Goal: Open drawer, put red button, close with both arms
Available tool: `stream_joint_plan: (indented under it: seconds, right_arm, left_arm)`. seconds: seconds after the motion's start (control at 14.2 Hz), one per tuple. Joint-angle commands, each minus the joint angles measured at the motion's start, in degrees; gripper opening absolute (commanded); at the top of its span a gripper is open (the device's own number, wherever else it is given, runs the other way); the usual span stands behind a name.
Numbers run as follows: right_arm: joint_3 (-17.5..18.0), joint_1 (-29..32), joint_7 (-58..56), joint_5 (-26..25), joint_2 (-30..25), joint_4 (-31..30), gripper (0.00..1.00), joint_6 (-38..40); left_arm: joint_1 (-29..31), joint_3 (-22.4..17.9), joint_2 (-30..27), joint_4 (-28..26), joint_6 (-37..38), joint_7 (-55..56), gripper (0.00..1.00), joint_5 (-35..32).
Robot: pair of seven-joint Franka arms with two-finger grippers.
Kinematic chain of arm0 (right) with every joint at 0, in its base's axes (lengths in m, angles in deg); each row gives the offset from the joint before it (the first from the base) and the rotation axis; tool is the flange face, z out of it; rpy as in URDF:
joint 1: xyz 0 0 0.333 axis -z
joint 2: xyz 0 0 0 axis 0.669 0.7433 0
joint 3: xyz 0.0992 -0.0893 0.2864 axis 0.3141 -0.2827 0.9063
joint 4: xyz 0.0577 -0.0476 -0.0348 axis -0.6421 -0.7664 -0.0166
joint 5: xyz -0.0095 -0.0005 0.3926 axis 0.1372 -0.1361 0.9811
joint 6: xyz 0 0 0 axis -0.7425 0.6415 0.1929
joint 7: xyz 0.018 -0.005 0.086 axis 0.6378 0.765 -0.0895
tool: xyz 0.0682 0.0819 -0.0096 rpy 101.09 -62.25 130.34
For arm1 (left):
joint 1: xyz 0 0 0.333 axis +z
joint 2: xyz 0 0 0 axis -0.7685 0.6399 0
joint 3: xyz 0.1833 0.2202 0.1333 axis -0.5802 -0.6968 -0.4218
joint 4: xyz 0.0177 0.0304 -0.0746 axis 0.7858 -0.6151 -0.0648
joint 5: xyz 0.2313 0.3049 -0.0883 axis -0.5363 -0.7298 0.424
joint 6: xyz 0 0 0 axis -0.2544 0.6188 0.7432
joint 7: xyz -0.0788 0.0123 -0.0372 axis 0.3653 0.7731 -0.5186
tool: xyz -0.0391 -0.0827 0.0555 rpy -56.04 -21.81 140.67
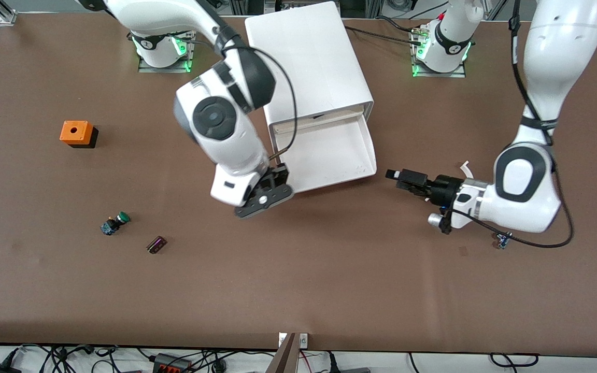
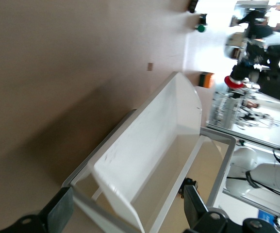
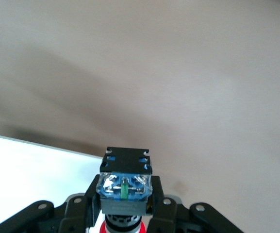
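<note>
The white cabinet (image 1: pixel 309 57) stands between the arm bases. Its drawer (image 1: pixel 329 150) is pulled out toward the front camera and looks empty. My right gripper (image 1: pixel 264 198) hangs over the table by the drawer's front corner at the right arm's end. In the right wrist view it (image 3: pixel 125 208) is shut on the red button (image 3: pixel 124 187), blue and black body outward, red cap between the fingers. The front view hides the button. My left gripper (image 1: pixel 393 174) is open and empty, high beside the drawer's other front corner; the left wrist view shows the drawer (image 2: pixel 149 150) ahead of its fingers (image 2: pixel 58 209).
A green-capped button (image 1: pixel 116 223) and a small dark block (image 1: pixel 156 244) lie on the brown table toward the right arm's end, nearer the front camera. An orange box with a hole (image 1: pixel 76 133) sits farther back there. A small part (image 1: pixel 502 241) lies under the left arm.
</note>
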Motion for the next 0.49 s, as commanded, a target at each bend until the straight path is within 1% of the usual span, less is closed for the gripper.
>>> stream_joint_plan:
  seconds: [0.0,0.14,0.28,0.35,0.42]
  right_arm:
    - [-0.4,-3.4,6.4,0.4,1.3,1.8,0.00,-2.4]
    - [-0.1,-5.5,8.0,0.4,2.4,1.8,0.00,-3.5]
    - [-0.1,-7.5,9.7,0.4,4.1,1.8,0.00,-5.1]
    - [-0.2,-8.3,10.7,0.4,4.9,1.8,0.00,-5.6]
    - [-0.2,-8.4,10.9,0.4,5.6,1.8,0.00,-5.6]
  left_arm:
    - [2.0,0.0,-2.8,3.2,4.4,7.8,1.00,-9.6]
    - [1.9,0.3,-3.7,5.8,6.2,9.5,1.00,-21.7]
    - [1.4,1.0,-4.7,6.9,6.2,9.9,1.00,-33.5]
    - [1.0,1.0,-4.6,7.2,6.2,9.9,1.00,-37.6]
    - [0.8,1.0,-4.5,7.3,5.6,9.8,1.00,-44.5]
